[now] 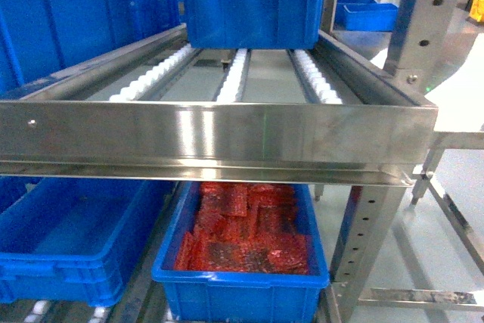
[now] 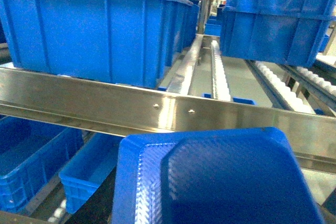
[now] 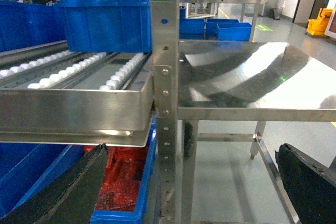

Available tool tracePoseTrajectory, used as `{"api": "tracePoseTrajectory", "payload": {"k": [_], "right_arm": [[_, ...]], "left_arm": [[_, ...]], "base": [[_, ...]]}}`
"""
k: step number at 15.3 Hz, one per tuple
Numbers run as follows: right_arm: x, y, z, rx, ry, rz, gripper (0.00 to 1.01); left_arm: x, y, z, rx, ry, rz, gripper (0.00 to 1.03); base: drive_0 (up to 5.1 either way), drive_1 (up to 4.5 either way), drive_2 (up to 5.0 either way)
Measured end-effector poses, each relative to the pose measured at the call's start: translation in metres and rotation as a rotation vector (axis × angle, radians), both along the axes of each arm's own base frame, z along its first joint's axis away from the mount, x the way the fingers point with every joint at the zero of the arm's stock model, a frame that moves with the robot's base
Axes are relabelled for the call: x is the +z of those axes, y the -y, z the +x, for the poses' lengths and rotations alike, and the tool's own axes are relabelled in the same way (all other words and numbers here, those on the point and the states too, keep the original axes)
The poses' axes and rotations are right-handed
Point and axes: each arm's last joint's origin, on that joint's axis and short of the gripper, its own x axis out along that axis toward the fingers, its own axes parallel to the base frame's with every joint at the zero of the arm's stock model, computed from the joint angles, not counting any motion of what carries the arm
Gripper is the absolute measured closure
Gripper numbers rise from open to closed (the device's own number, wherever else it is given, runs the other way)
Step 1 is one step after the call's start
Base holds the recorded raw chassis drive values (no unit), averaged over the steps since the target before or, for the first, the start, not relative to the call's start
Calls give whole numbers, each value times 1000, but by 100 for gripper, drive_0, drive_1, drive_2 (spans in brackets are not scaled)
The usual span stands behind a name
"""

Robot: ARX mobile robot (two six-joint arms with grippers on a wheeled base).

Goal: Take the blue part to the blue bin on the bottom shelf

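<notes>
Blue part (image 2: 215, 182) near, low, before the rack's steel front rail (image 2: 105, 106). Left gripper behind it; most likely gripping it. Right gripper (image 3: 191, 153) spread wide, empty. On bottom shelf (image 1: 34, 312): empty blue bin (image 1: 68, 240) left, red-filled bin (image 1: 242, 281) beside.

Shiny steel rack rail (image 1: 219, 132); glossy plastic blue bin (image 1: 242, 277); textured blue part (image 2: 215, 182).

Black, matte right gripper (image 3: 184, 187) jaws

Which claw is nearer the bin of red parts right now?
Right. Its open claw hangs beside that bin; the left wrist view shows empty blue bins, nothing red.
</notes>
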Motion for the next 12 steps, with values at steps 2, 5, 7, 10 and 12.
{"api": "tracePoseTrajectory", "payload": {"k": [2,5,7,10,12], "right_arm": [[0,0,0,0,-2,0,3],[0,0,0,0,0,0,3],[0,0,0,0,0,0,3],[0,0,0,0,0,0,3],[0,0,0,0,2,0,3]], "left_arm": [[0,0,0,0,0,0,60],[0,0,0,0,0,0,60],[0,0,0,0,-1,0,60],[0,0,0,0,-3,1,60],[0,0,0,-3,0,0,60]], "base": [[-498,239,239],[-496,241,241],[-479,258,258],[-503,233,233],[-498,238,238]]}}
